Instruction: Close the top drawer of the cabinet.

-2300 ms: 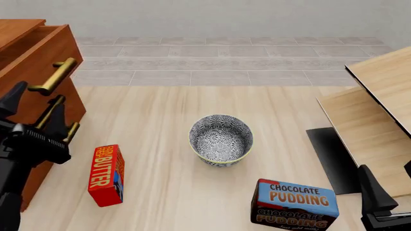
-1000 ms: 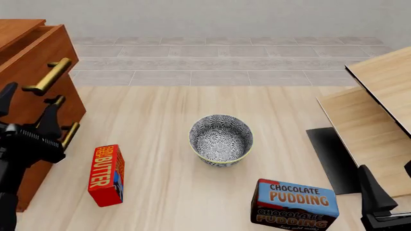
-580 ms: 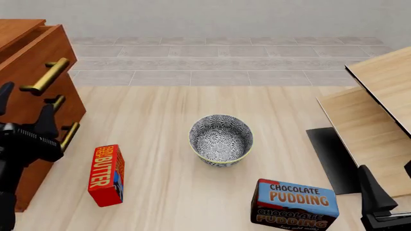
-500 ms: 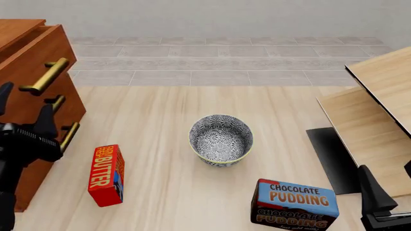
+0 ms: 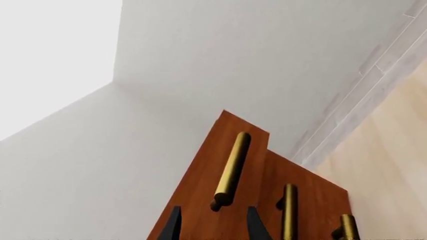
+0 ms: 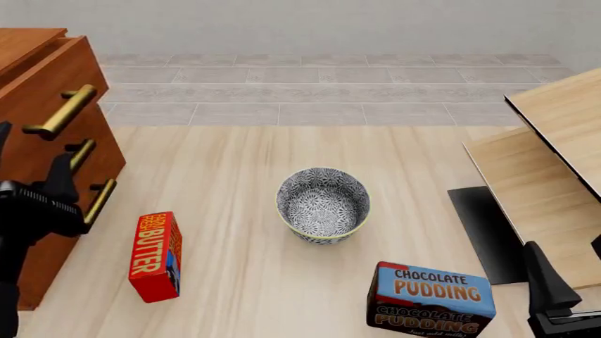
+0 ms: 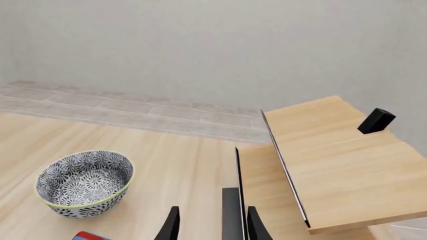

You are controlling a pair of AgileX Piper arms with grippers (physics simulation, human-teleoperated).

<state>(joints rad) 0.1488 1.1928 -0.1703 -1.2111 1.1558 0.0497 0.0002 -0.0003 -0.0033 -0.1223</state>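
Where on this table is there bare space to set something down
Widest: the far strip beyond the bowl. Also between the bowl and the pale wood panels, and between the butter box and the pudding box. Tightest: by the cabinet, around the left gripper.

Everything looks bright and evenly lit, with a flat, soft light from overhead and no hard glare anywhere. Shadows are faint: only a soft dark smudge sits under the patterned bowl [image 6: 322,205] and the butter box [image 6: 156,256] on the pale surface [image 6: 235,176]. The brass handle [image 5: 230,170] of the top drawer [image 5: 220,200] carries a mild sheen along its length. All three views are crisp to the edges, without blur, grain or bending. In the left wrist view the upper corner washes out to near white.
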